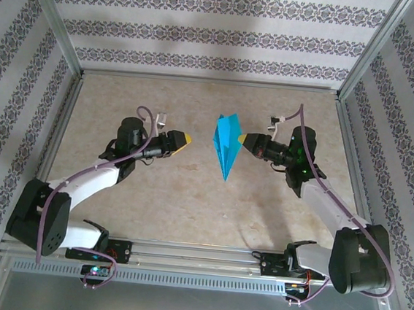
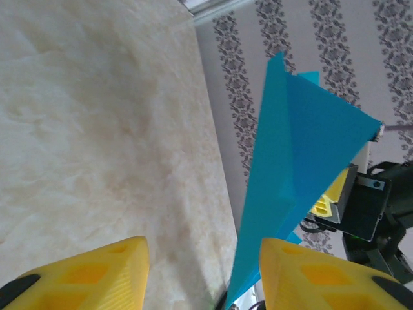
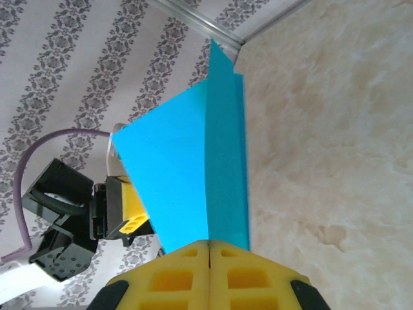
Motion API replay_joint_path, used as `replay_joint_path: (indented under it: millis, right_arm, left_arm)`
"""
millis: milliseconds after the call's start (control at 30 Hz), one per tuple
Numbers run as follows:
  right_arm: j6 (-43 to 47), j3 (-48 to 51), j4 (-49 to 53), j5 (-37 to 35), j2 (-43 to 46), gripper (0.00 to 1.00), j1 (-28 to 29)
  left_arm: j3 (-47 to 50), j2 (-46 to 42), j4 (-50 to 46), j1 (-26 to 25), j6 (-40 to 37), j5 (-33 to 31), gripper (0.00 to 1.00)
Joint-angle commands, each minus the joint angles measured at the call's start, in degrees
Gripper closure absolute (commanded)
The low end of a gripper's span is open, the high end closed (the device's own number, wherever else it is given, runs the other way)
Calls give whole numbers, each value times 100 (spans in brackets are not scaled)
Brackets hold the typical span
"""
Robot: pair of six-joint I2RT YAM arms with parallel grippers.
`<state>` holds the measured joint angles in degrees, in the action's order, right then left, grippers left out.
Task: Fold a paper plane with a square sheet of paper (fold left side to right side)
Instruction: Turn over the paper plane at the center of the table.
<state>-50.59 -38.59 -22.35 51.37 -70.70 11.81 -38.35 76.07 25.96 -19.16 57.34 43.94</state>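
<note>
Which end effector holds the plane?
The right end effector: its yellow jaws are shut on the plane. The left end effector stands apart from it, jaws open and empty.

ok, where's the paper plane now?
Top view: the paper plane sits just right of table centre, pinched by the right claw, the left claw apart on its left.

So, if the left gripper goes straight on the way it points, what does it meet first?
Probably the paper plane, held up by the right gripper, straight ahead of the left gripper. The space between them looks free, though depth is hard to judge.
</note>
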Motion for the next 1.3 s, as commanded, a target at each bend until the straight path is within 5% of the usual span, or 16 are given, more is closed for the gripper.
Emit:
replay_joint_path:
  millis: [0,400,833,1167,1267]
  right_arm:
    - [-127,-6,-489,295,-107,100,164]
    - [-257,-228,-630,208,-407,100,453]
    - [-335,-298,-683,207,-488,100,546]
    - [-385,-268,-822,112,-760,100,682]
    - [-247,-208,-647,-60,-829,84,626]
  left_arm:
    - [-267,239,671,-170,122,248,54]
    - [-455,742,934,-437,172,255,66]
    - [-475,997,1128,-534,249,249,68]
    - [-492,1055,1116,-598,213,178,91]
    - [-478,985,745,-595,64,-4,98]
